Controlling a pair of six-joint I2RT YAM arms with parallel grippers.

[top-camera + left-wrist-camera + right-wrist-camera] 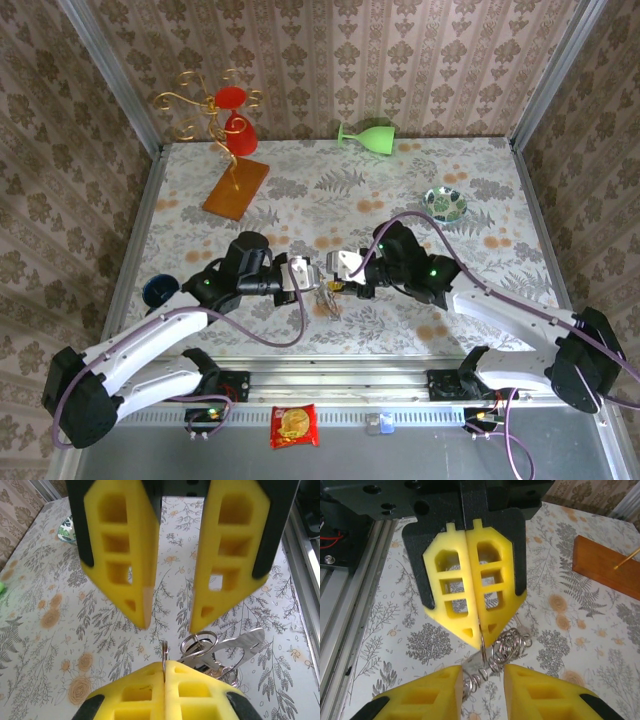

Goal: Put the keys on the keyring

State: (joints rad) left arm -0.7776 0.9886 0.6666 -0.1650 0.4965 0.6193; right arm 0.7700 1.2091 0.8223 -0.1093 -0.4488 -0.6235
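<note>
My left end effector [164, 666] is clamped shut on a thin, upright metal edge of the keyring [509, 647], a tangle of wire loops over the middle of the surface [60, 645]. My right end effector [482, 674] stands open around it. One flat silver key [243, 641] seems to be attached already, with its long axis slanting away to the right. I judge the threading unfinished.
</note>
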